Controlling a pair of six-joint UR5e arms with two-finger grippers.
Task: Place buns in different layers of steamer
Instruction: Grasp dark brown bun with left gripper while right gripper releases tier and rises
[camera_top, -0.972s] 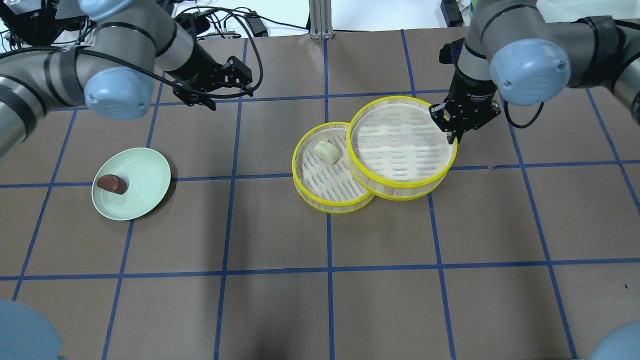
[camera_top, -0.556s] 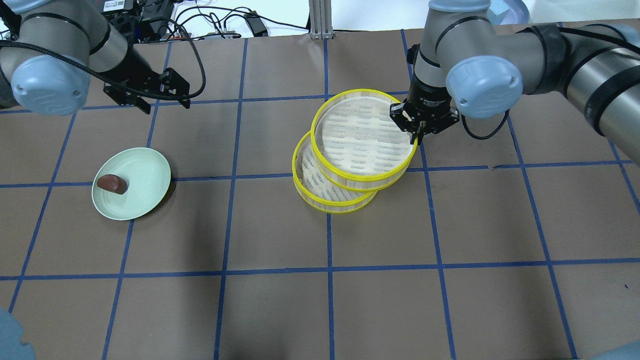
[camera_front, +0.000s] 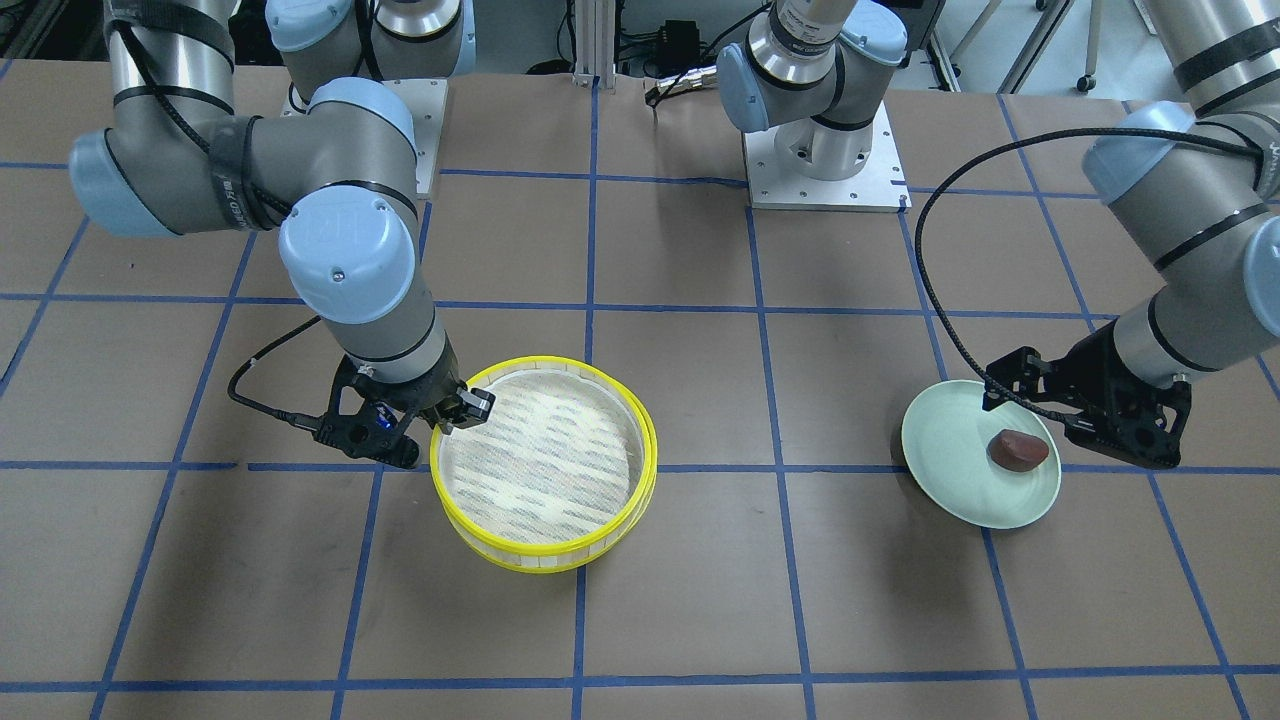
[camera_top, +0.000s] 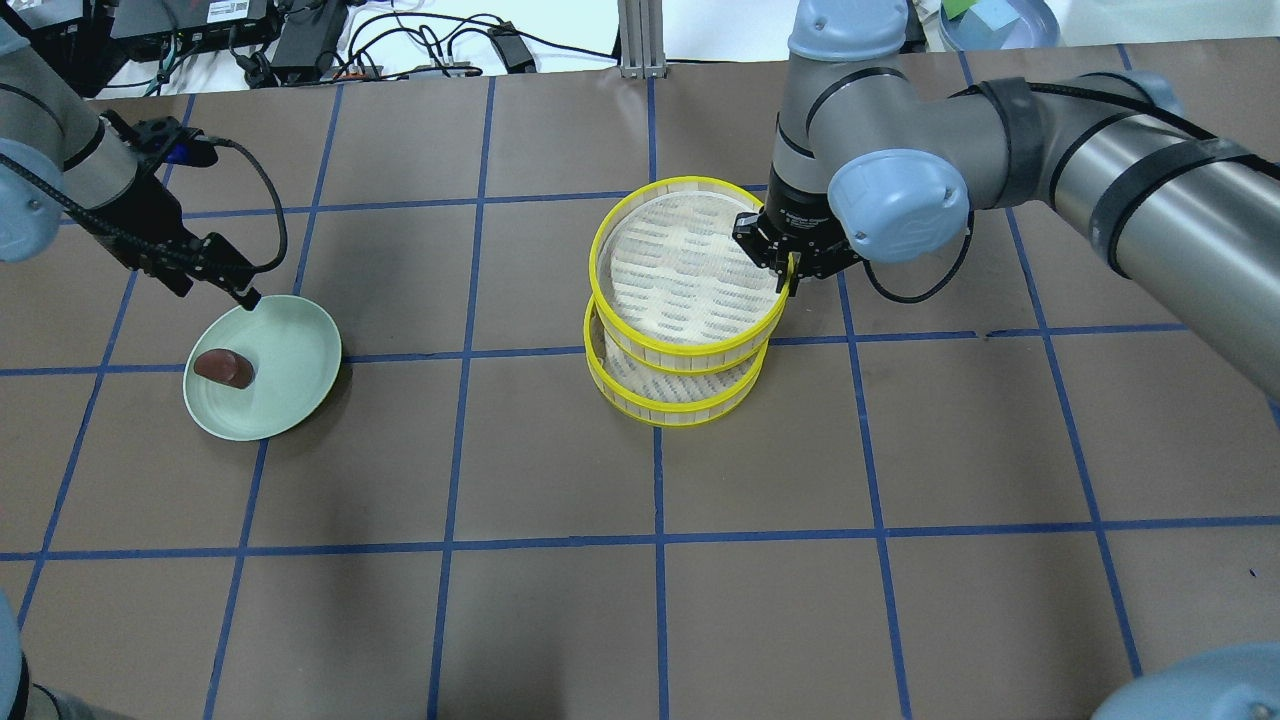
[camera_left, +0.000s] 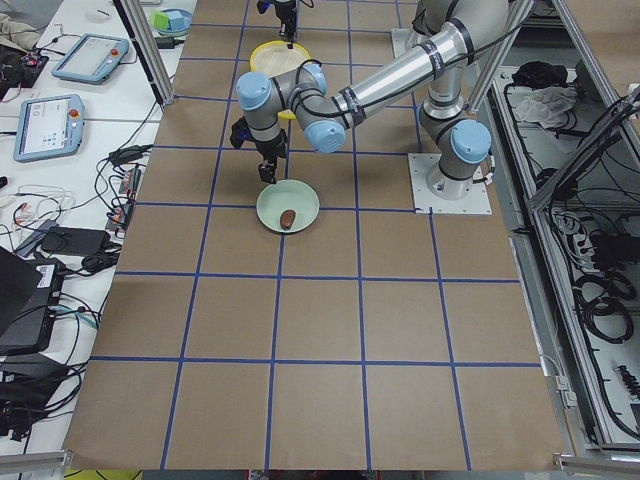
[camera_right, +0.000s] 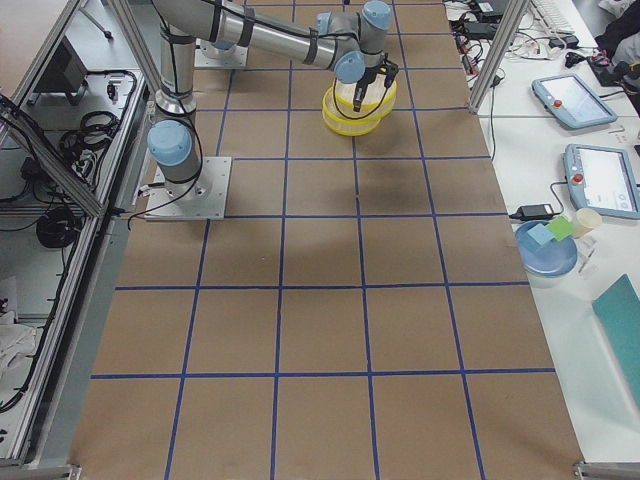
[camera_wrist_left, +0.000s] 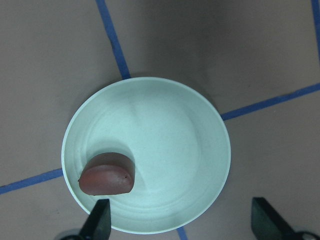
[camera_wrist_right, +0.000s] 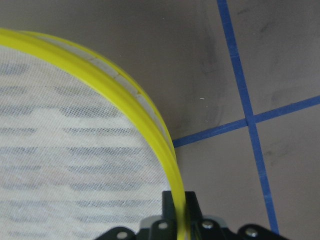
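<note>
My right gripper (camera_top: 790, 272) is shut on the yellow rim of the upper steamer tray (camera_top: 690, 184). It holds that tray over the lower steamer tray (camera_top: 670, 414), nearly in line with it. In the right wrist view the rim (camera_wrist_right: 150, 130) runs between the fingers. The pale bun is hidden under the upper tray. The dark reddish-brown bun (camera_top: 224, 367) lies on the pale green plate (camera_top: 290, 350). My left gripper (camera_top: 240, 293) is open and empty, above the plate's far edge. In the left wrist view the bun (camera_wrist_left: 106, 174) is just ahead of one fingertip (camera_wrist_left: 100, 220).
The brown table has a grid of blue tape lines (camera_top: 655, 540). Cables and boxes (camera_top: 300, 40) lie beyond its far edge. A blue plate with blocks (camera_right: 545, 245) and tablets sit on a side table.
My right gripper has carried the upper tray left, over the lower tray, and covered the pale bun. My left arm has swung left and toward the plate.
</note>
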